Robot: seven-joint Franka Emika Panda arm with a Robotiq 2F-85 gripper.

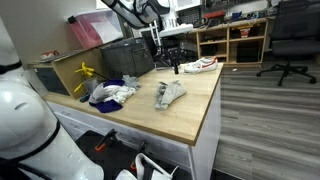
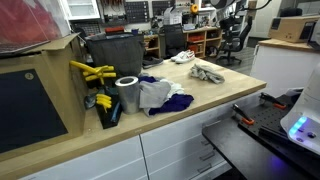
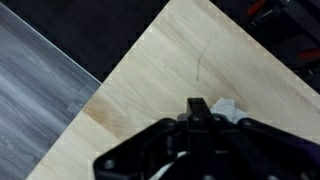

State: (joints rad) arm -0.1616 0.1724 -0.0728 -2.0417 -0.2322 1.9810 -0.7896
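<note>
We're looking down past the black two-finger gripper (image 3: 200, 106), its fingers pressed together above the light wooden tabletop (image 3: 190, 60), near its corner. A scrap of white cloth (image 3: 226, 106) peeks out just beside the tips; it isn't pinched. In both exterior views a crumpled grey-white rag (image 1: 170, 93) (image 2: 208, 72) lies on the tabletop, near a white-and-red shoe (image 1: 200, 65).

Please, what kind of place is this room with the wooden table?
Probably a lab or workshop. A long wooden workbench stands on white drawers, open shelves hold equipment, and an office chair stands on the floor nearby.
</note>
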